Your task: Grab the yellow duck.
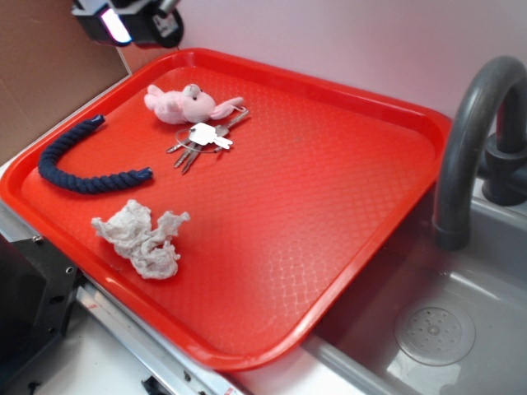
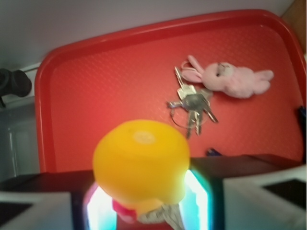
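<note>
The yellow duck (image 2: 141,160) fills the lower middle of the wrist view, a glossy rounded yellow body seen from close up. It is held between the two dark fingers, one on each side. My gripper (image 2: 146,191) is shut on it, lifted well above the red tray (image 2: 105,91). In the exterior view my gripper (image 1: 132,20) hangs at the top left corner, above the tray's far left edge and partly cut off by the frame. The duck is hidden in that view.
On the red tray (image 1: 329,206) lie a pink plush animal (image 1: 185,103), a bunch of keys (image 1: 202,140), a curved dark blue rope (image 1: 82,169) and a crumpled white cloth (image 1: 144,239). A grey faucet (image 1: 469,140) and sink (image 1: 436,329) stand to the right.
</note>
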Tool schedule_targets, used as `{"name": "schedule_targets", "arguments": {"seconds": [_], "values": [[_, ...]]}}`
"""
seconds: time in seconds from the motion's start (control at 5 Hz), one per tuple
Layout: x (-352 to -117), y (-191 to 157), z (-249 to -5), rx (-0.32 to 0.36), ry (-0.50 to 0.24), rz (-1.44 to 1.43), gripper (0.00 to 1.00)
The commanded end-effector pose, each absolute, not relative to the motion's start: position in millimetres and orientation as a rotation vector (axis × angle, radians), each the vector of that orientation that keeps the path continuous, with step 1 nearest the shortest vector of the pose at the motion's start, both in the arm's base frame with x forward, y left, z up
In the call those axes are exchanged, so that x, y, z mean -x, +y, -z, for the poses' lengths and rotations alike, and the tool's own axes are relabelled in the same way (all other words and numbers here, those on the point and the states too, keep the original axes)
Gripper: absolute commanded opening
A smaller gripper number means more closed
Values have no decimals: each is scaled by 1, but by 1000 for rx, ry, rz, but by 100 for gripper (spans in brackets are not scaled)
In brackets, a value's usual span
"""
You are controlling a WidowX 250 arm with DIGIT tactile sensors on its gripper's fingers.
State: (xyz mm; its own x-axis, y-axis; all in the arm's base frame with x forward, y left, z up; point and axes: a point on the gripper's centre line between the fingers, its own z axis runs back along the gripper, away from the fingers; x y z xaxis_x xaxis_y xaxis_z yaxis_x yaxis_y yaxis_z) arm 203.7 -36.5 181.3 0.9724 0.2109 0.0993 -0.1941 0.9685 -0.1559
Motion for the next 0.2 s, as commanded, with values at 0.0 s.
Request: {"name": "schedule_targets", "arguments": {"seconds": [0.0], "values": [[-201, -18, -187, 123, -128, -290, 0]]}}
